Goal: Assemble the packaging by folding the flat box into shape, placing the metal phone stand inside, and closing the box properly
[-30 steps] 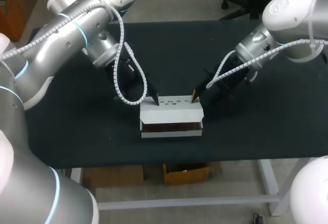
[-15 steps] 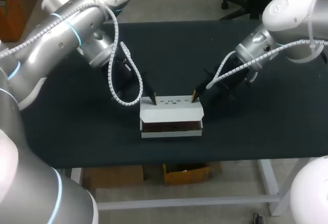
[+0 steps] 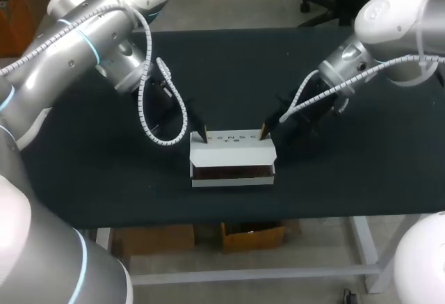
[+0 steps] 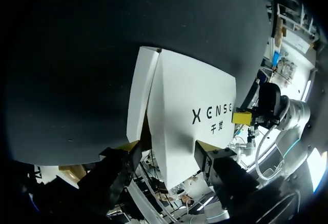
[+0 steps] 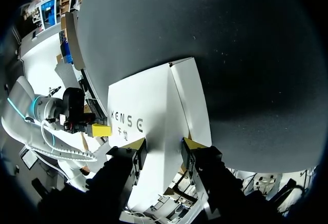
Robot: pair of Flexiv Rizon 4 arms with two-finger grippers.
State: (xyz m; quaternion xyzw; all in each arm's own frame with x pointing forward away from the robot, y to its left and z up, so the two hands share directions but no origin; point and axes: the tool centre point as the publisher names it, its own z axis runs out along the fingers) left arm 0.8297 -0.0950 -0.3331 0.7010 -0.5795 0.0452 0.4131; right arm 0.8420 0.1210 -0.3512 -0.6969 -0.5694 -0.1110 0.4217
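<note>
Standing on the black table (image 3: 104,179): a white rectangular cardboard box (image 3: 233,152), folded into shape, sat with its printed top upward; a dark brown strip showed along its front side.
Left gripper (image 3: 201,135): it was at the box's back left corner, with its yellow-tipped fingers spread and the white end of the box lying between and ahead of them.
Right gripper (image 3: 264,131): it was at the box's back right corner, fingers likewise spread, straddling the fold between the top and the end panel.
Contact: the tips of both grippers seemed to rest on the cardboard, but neither looked to be pinching it.
</note>
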